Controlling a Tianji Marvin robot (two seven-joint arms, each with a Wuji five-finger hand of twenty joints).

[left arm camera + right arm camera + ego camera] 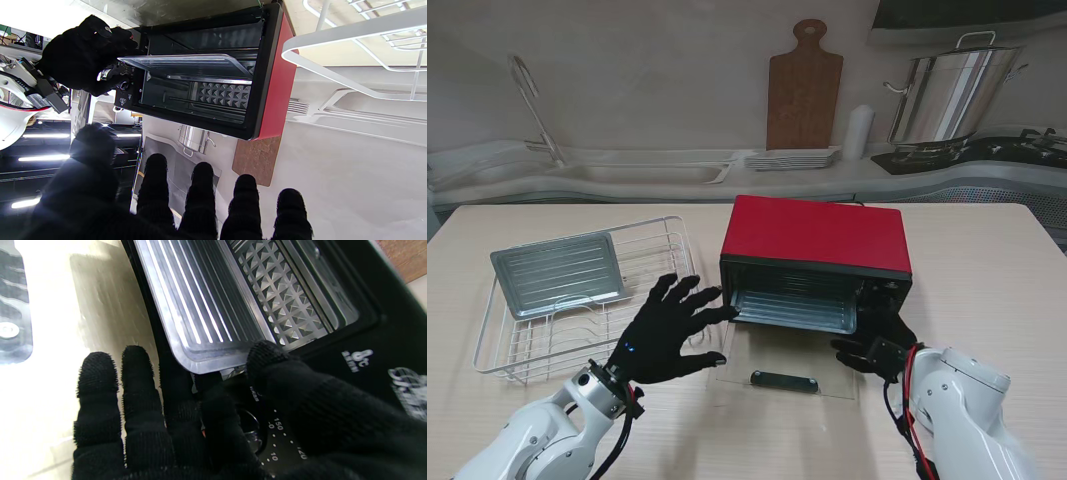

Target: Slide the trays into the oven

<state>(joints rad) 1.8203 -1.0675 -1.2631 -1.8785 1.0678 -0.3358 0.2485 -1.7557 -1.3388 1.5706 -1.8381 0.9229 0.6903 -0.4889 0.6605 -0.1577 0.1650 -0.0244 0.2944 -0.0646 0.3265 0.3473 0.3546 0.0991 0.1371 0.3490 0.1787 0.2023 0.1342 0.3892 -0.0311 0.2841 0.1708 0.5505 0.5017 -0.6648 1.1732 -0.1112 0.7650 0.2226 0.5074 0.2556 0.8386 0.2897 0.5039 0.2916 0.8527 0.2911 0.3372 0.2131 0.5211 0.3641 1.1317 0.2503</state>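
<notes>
The red oven point(817, 232) stands mid-table with its glass door point(767, 358) folded flat toward me. A ribbed metal tray point(795, 310) sits partly inside the cavity, its front edge sticking out. My right hand point(877, 350) is at that tray's right front corner point(200, 363), thumb point(267, 356) against the rim and index finger under it. My left hand point(662, 335) hovers open with fingers spread, its fingertips close to the oven's left front edge. A second tray point(557, 272) lies in the white wire rack point(527, 375) on the left.
The door handle point(784, 380) lies on the table near me between both arms. Behind the table run a counter with a sink and faucet point(532, 105), stacked plates point(792, 158), a wooden board point(804, 85) and a steel pot point(947, 95).
</notes>
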